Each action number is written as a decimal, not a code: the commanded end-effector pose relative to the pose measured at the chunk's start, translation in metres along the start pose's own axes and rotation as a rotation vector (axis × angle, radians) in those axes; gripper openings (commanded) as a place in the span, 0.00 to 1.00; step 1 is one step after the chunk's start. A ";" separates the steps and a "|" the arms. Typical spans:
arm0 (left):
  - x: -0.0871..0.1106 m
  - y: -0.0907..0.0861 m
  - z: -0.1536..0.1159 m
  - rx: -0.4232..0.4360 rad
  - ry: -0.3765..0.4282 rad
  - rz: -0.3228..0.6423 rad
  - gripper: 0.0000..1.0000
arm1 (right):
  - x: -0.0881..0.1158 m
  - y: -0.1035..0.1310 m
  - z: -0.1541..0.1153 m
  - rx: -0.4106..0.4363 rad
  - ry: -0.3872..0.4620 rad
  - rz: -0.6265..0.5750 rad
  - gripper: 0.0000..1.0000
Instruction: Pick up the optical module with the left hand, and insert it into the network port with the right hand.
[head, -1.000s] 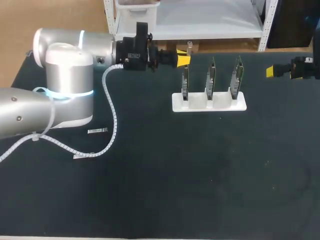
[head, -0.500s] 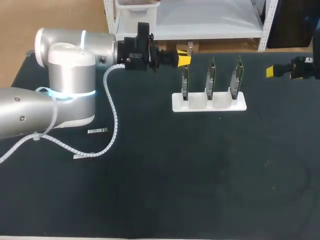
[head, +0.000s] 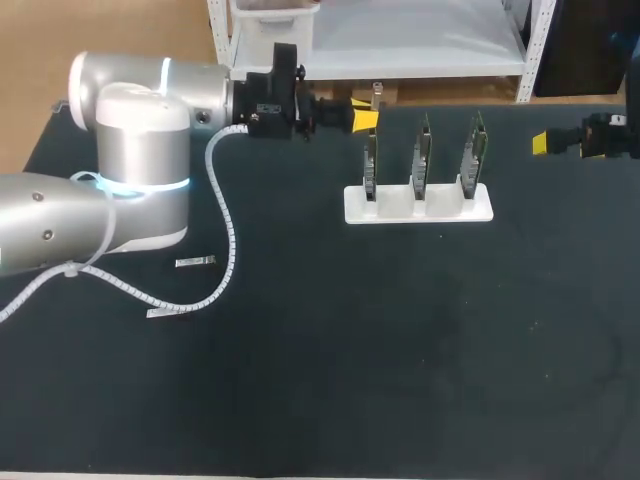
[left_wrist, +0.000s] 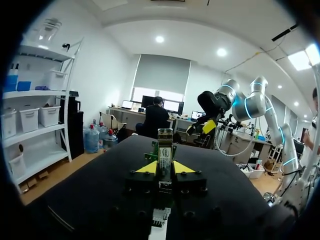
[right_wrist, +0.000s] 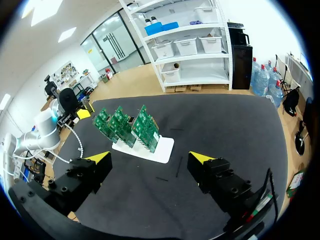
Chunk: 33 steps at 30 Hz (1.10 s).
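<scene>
The optical module (head: 378, 96), a small silver-and-green stick, stands upright between the yellow tips of my left gripper (head: 366, 117), above the table's far edge, just behind the leftmost board. In the left wrist view the module (left_wrist: 165, 152) rises from the shut-on fingers of the left gripper (left_wrist: 165, 168). Three green circuit boards (head: 421, 157) with the network ports stand on edge in a white stand (head: 419, 205). My right gripper (head: 541, 143) hangs at the far right, open and holding nothing. From its wrist, the right gripper (right_wrist: 150, 159) has the boards (right_wrist: 131, 125) well ahead.
Two more small silvery modules (head: 195, 262) (head: 165, 312) lie on the black mat at the left, by my left arm's white cable. In the right wrist view two thin dark pieces (right_wrist: 177, 167) lie on the mat near the stand (right_wrist: 162, 147).
My left gripper has drifted slightly toward the far edge with the module still in it. The right arm has kept still.
</scene>
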<state>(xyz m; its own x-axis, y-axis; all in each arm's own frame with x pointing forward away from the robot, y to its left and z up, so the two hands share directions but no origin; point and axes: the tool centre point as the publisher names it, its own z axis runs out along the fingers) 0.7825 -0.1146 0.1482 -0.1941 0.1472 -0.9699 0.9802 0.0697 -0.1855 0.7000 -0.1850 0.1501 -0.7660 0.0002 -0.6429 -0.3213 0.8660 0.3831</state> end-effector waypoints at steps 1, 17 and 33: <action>-0.001 0.003 -0.001 0.014 0.009 0.005 0.00 | 0.000 0.000 0.000 0.000 0.000 0.000 1.00; -0.001 0.003 -0.001 0.014 0.009 0.005 0.00 | -0.034 -0.008 -0.007 -0.298 0.031 -0.320 1.00; -0.001 0.003 -0.001 0.014 0.009 0.005 0.00 | -0.077 0.011 0.022 -0.741 0.172 -0.741 1.00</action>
<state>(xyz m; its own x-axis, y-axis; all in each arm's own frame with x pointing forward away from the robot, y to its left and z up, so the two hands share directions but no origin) 0.7834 -0.1134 0.1481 -0.1882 0.1525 -0.9702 0.9817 0.0590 -0.1812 0.7528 -0.1695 0.1943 -0.4698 -0.4436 -0.7632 -0.7437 0.6646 0.0715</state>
